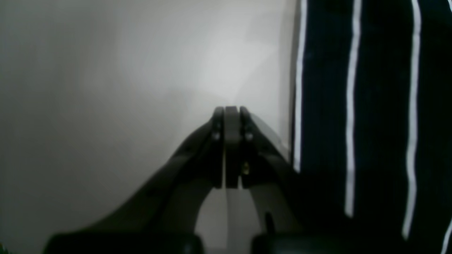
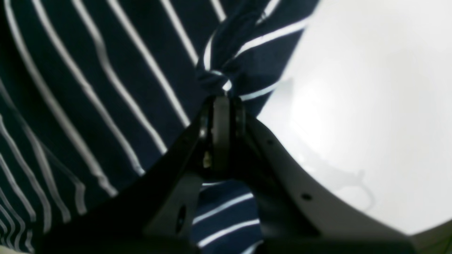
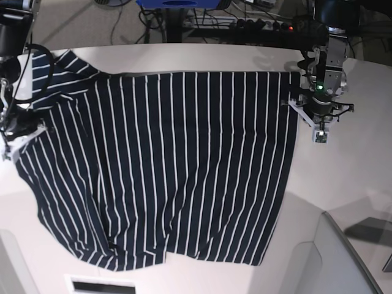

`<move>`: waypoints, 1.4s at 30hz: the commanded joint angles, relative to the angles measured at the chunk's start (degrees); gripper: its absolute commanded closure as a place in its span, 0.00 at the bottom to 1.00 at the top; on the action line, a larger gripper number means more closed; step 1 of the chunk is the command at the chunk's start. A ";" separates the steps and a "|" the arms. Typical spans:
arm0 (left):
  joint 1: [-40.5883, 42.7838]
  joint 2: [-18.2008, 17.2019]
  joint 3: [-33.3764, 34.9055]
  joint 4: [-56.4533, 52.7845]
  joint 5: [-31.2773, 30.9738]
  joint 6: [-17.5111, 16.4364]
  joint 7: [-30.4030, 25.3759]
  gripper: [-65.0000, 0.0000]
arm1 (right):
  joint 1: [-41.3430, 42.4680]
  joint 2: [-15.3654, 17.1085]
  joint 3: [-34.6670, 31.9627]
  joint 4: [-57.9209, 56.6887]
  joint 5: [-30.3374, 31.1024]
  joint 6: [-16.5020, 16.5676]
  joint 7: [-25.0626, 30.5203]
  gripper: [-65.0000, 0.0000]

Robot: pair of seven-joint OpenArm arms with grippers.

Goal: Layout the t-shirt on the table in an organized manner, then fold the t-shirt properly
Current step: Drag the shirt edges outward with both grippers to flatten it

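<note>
The right gripper [image 2: 221, 100] pinches a bunched fold of the t-shirt [image 3: 165, 165] at its edge. The shirt lies spread across the table [image 3: 343, 184]. The left gripper [image 1: 231, 111], pressed together (holding nothing), sits on the table just beside the shirt's far edge.

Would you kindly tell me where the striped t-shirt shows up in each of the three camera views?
Left wrist: the t-shirt fills the right side, beside the shut left tool.
Right wrist: it covers the left and top, bunched in the right tool.
Base: it spreads across the middle.
Shared landmark: the white table.
</note>
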 commanded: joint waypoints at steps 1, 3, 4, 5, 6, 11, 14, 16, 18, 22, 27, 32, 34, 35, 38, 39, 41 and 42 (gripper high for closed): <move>-0.32 -0.55 -0.03 2.03 0.13 -0.24 -0.77 1.00 | 0.89 1.14 0.63 0.87 0.16 0.01 0.82 1.00; -0.23 -0.55 0.23 3.79 0.13 -0.24 -0.42 1.00 | 0.10 1.14 2.83 0.87 0.16 0.01 0.99 1.00; -0.14 -0.46 0.23 4.49 0.13 -0.24 -0.42 1.00 | -0.07 1.05 3.71 0.87 0.16 0.01 1.08 1.00; -0.06 -0.46 0.23 5.28 0.13 -0.24 -0.33 1.00 | -0.16 1.05 4.50 0.87 0.16 -0.08 1.08 1.00; -0.06 -0.46 0.23 5.90 0.13 -0.24 -0.33 1.00 | -0.25 1.05 5.03 0.87 0.07 -0.08 1.08 1.00; -0.32 1.48 0.23 6.34 0.13 -0.24 -0.33 1.00 | 0.19 0.35 8.37 -1.07 -8.10 -0.08 1.25 1.00; -0.32 3.32 0.32 6.07 0.30 -0.24 -0.60 1.00 | 1.33 -2.03 12.41 -2.65 -12.50 -0.08 2.57 1.00; -0.50 4.20 0.32 5.99 0.74 -0.24 -0.60 1.00 | 2.21 -3.17 15.32 -3.62 -15.75 -0.08 2.84 0.99; -0.94 4.29 0.41 5.81 0.30 -0.24 -0.42 1.00 | 2.92 -4.40 16.99 -3.97 -18.47 -0.08 2.66 0.90; -0.94 4.29 0.41 6.51 0.21 -0.24 -0.33 1.00 | 2.83 -6.34 18.48 -1.59 -22.96 -0.08 2.93 0.61; 0.56 4.11 0.41 9.59 0.13 -0.24 -0.24 1.00 | -1.92 -10.56 22.00 12.82 -23.57 0.45 2.84 0.51; 3.64 5.70 0.50 12.58 0.13 -0.33 -0.42 1.00 | -8.25 -16.71 21.91 21.61 -23.49 6.96 1.08 0.57; 4.25 6.13 0.50 12.58 0.13 -0.33 -0.60 1.00 | -8.78 -18.12 22.26 21.09 -23.49 9.59 0.38 0.77; 4.43 6.22 0.50 12.40 0.13 -0.33 -0.68 1.00 | -8.78 -18.73 22.35 19.94 -23.49 10.21 0.29 0.91; 4.34 6.31 0.50 11.70 0.13 -0.33 -0.68 1.00 | -8.34 -18.64 22.44 14.76 -23.57 10.39 0.73 0.98; 3.99 6.31 0.50 11.00 0.13 -0.33 -0.68 1.00 | -7.63 -18.20 22.44 12.73 -23.57 10.39 0.73 0.97; 3.72 6.31 0.41 9.06 0.13 -0.33 -0.77 1.00 | -6.75 -17.50 22.44 9.31 -23.57 10.39 0.73 1.00; 3.02 6.31 0.41 8.10 0.13 -0.33 -0.77 1.00 | -6.67 -17.50 22.44 8.25 -23.66 10.39 0.73 1.00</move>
